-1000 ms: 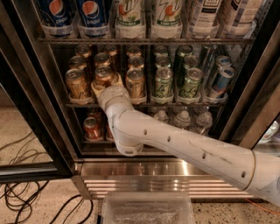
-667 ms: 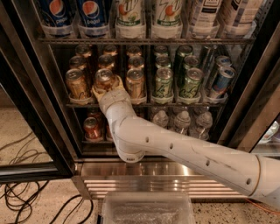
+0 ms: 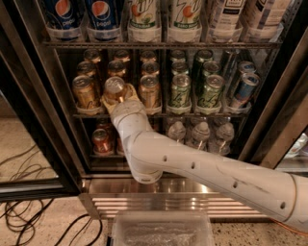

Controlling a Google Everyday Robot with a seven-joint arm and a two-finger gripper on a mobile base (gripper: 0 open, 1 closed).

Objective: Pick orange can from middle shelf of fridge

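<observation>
The gripper [image 3: 118, 98] is reaching into the fridge [image 3: 144, 186] at the left half of the middle shelf [image 3: 192, 115], near its front edge. Its 2 pale fingers [image 3: 131, 95] are pressing against either side of the orange can [image 3: 114, 86], closed snugly around its lower body, so the silver lid is showing above them. That can is sitting in the front row, between 2 matching orange cans: one [image 3: 84, 91] just beside it toward the shelf's left edge, and another [image 3: 149, 90] just beside it toward the middle. More orange cans are standing in the rows behind.

The white arm [image 3: 192, 166] is stretching from the lower right corner up across the steel base of the fridge and bending upward to the gripper.

Green cans [image 3: 181, 92] are filling the right half of the same shelf, and blue-and-silver cans [image 3: 243, 88] are leaning at its right edge. Pepsi bottles [image 3: 102, 14] are standing on the rack above. On the rack below, red cans [image 3: 102, 141] are sitting at the left and water bottles [image 3: 199, 134] at the right.

Dark cables [image 3: 19, 216] are lying on the floor at the lower left, and a clear plastic bin [image 3: 161, 229] is sitting in front of the fridge base.
</observation>
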